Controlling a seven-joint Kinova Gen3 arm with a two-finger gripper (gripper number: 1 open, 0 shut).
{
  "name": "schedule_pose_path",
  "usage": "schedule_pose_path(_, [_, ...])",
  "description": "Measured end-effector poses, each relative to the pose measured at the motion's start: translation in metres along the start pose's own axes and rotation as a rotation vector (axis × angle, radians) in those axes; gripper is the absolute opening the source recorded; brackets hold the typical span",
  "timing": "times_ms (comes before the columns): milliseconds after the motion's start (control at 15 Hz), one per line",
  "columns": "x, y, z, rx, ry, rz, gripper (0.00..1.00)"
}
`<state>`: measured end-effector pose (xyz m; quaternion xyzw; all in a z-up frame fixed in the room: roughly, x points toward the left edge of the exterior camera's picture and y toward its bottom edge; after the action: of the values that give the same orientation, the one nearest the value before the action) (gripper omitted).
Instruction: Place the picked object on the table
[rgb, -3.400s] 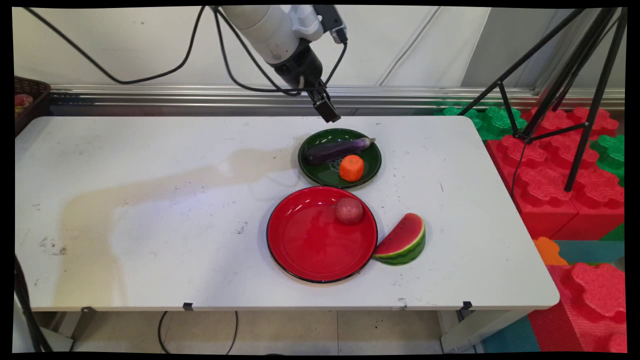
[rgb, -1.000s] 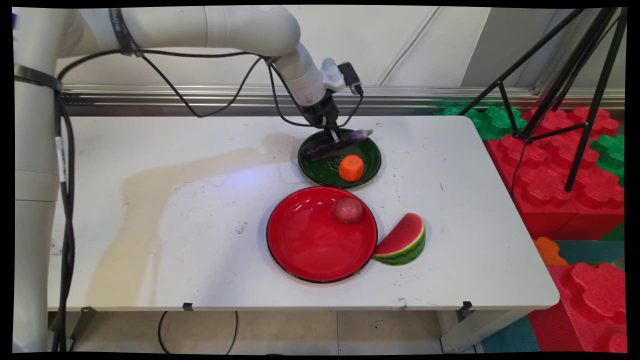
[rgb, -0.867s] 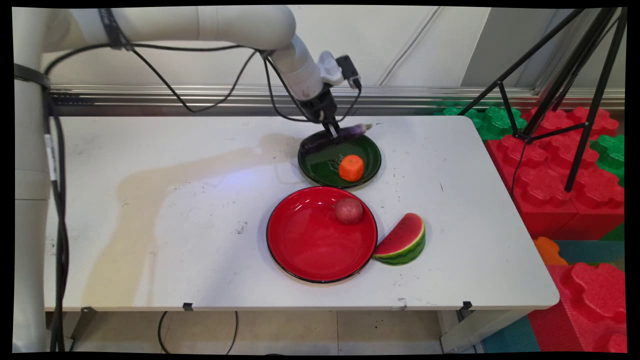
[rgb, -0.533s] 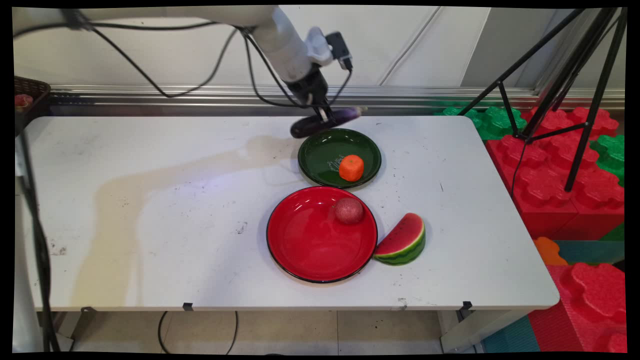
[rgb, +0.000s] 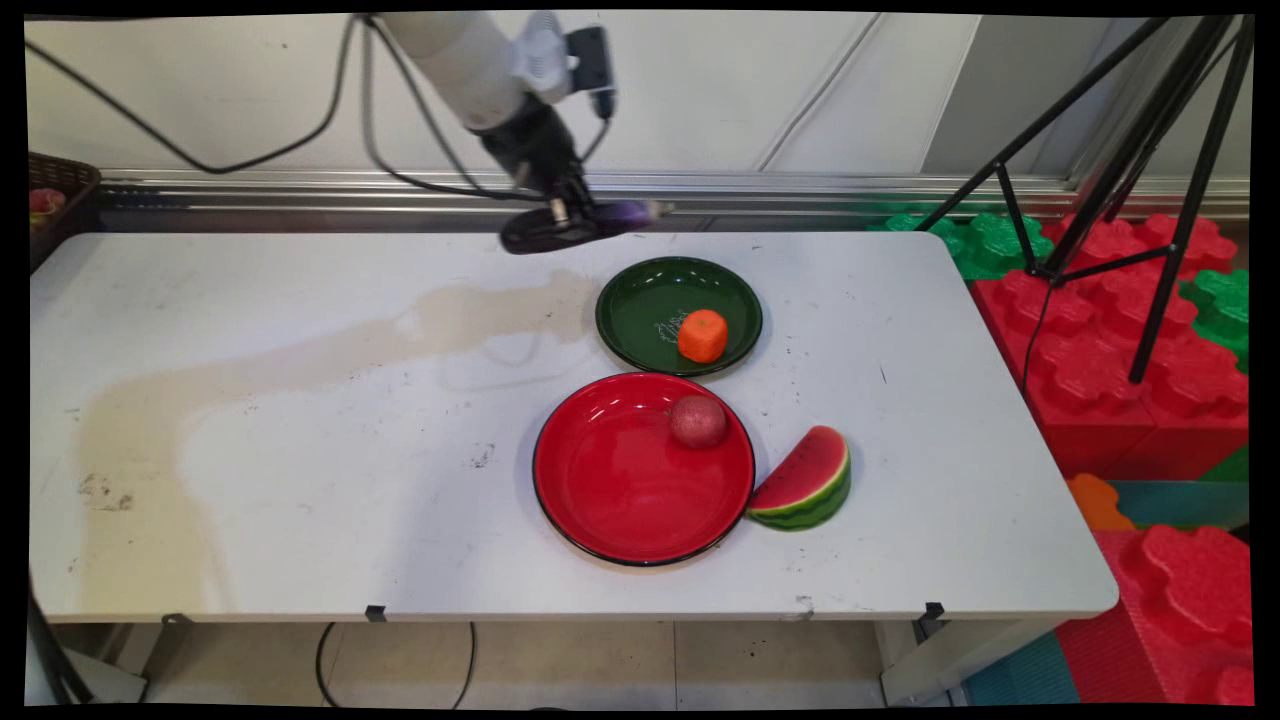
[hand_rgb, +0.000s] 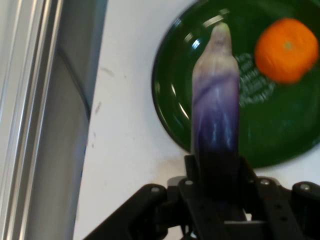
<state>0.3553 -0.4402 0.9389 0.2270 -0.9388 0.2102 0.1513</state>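
Note:
My gripper (rgb: 562, 212) is shut on a purple eggplant (rgb: 580, 222) and holds it in the air over the table's far edge, up and left of the green plate (rgb: 640, 300). In the hand view the eggplant (hand_rgb: 216, 120) runs up from between the fingers, with the green plate (hand_rgb: 175, 110) and the orange (hand_rgb: 286, 49) below it. The orange (rgb: 702, 335) sits alone on the green plate. A red plate (rgb: 620, 490) nearer the front carries a dark red round fruit (rgb: 698, 420) at its far right rim.
A watermelon slice (rgb: 805, 480) lies on the table (rgb: 300, 450) against the red plate's right edge. A black tripod (rgb: 1130, 150) and red and green foam blocks (rgb: 1150, 350) stand off the right end. A dark basket (rgb: 50, 190) sits at the far left.
The gripper came down to the green plate, shut on the eggplant, lifted it off the plate and has carried it up and to the left.

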Motion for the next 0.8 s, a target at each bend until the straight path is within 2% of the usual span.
schedule_pose_path(267, [-0.039, 0.014, -0.038, -0.027, -0.028, 0.103, 0.0])
schedule_pose_path(800, [-0.091, 0.056, -0.071, -0.105, -0.09, 0.193, 0.0])
